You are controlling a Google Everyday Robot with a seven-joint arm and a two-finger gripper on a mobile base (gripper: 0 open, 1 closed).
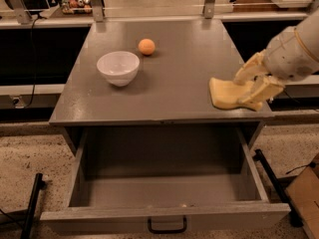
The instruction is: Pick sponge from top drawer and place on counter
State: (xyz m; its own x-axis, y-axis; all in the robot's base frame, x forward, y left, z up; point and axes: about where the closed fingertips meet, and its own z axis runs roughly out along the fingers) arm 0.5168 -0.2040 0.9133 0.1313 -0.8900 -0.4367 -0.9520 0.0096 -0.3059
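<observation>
**A:** What lies on the counter [179, 59]?

**B:** A white bowl [118, 67] at 9 o'clock from the counter's centre. A small orange ball [146, 46] sits at 2 o'clock from the bowl, near it but not touching. Both are well apart from the gripper [243, 91].

**A:** And the top drawer [77, 171]?

**B:** It stands pulled out at 6 o'clock below the counter, with its black handle [167, 226] on the front panel.

**A:** Where is the sponge [224, 92]?

**B:** At about 4 o'clock, by the counter's front right corner. It is pale yellow and flat with wavy edges. I cannot tell whether it touches the surface.

**A:** The gripper?

**B:** It reaches in from 3 o'clock. Its jaws are closed on the sponge's right end, one finger on each side.
</observation>
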